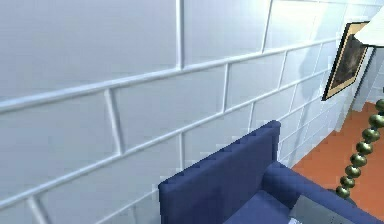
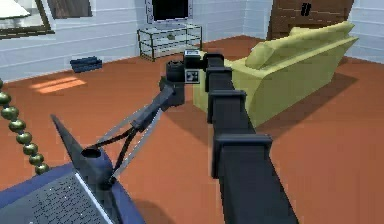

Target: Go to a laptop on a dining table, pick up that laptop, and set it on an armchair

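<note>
Out at the far end of the dark arm (image 2: 240, 150), the gripper (image 2: 101, 167) stretches its two thin fingers (image 2: 130, 128) down toward the arm side view's lower left, where their tips meet the laptop (image 2: 60, 195). The laptop stands open, screen raised and keyboard grey, over the blue armchair (image 2: 122, 208) in that corner. Whether the gripper grips it, or anything at all, cannot be told, since the chair lies right behind it. Just left of the laptop, a beaded lamp pole (image 2: 20, 130) runs along the edge. Beyond the arm, a yellow sofa (image 2: 290, 60) sits on the red-brown floor (image 2: 120, 90). Against the far wall a television (image 2: 170, 9) rests on a glass stand (image 2: 165, 42), with a dark blue object (image 2: 85, 63) on the floor to its left. In the forward view the armchair's (image 1: 235, 170) blue back stands close to a white brick wall (image 1: 100, 80), with the lamp pole (image 1: 360, 150) and a framed picture (image 1: 350, 60) at the right.
</note>
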